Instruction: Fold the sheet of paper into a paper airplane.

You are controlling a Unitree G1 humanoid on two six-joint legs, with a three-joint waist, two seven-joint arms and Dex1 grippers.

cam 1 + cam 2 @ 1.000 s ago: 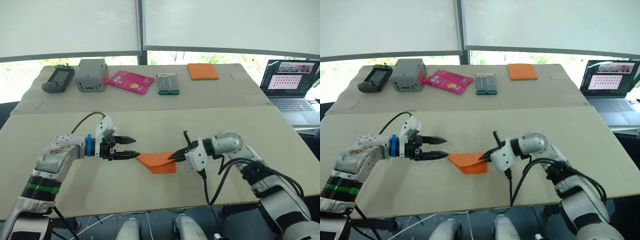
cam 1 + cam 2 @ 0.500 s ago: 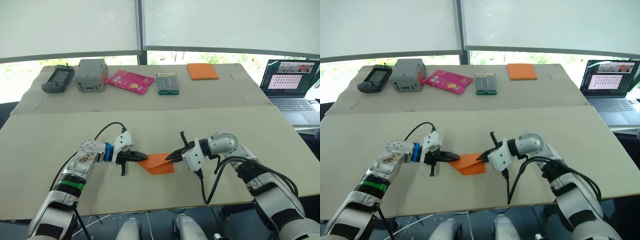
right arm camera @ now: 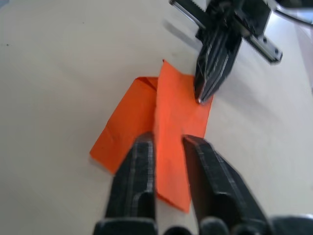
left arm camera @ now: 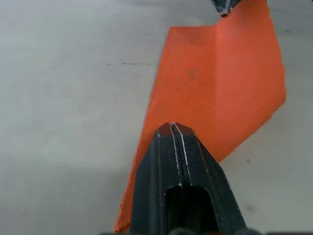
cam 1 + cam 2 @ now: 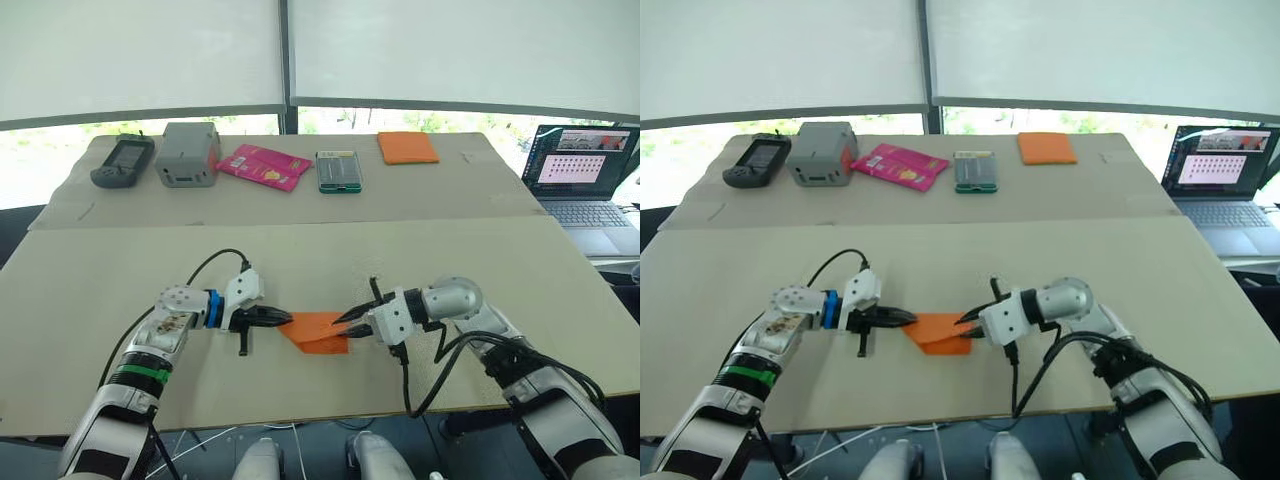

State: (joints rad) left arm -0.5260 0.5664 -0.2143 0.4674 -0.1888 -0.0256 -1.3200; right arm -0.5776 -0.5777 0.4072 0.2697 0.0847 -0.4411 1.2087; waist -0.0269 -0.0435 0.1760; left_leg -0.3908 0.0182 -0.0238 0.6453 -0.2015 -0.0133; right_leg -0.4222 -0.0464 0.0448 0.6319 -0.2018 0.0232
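Note:
The sheet of paper point(image 5: 318, 330) is a small folded orange wedge with creases, lying flat on the front table between my two grippers. My left gripper point(image 5: 288, 319) is shut, its tips resting on the paper's left edge point(image 4: 220, 73); I cannot tell whether any paper is pinched. My right gripper point(image 3: 168, 138) is open at the paper's right side, its fingers point(image 3: 144, 147) straddling a raised crease of the paper point(image 3: 127, 127). The left gripper point(image 3: 201, 98) faces it from across the wedge.
On the back table stand a dark handheld device point(image 5: 122, 161), a grey box point(image 5: 188, 153), a pink packet point(image 5: 262, 165), a green-edged case point(image 5: 337, 170) and an orange pad point(image 5: 407, 147). An open laptop point(image 5: 580, 175) sits at the right. The table's front edge runs close below the paper.
My left gripper moved right to the paper's left edge, turned and shut. My right gripper, shut on the paper's right side before, has opened.

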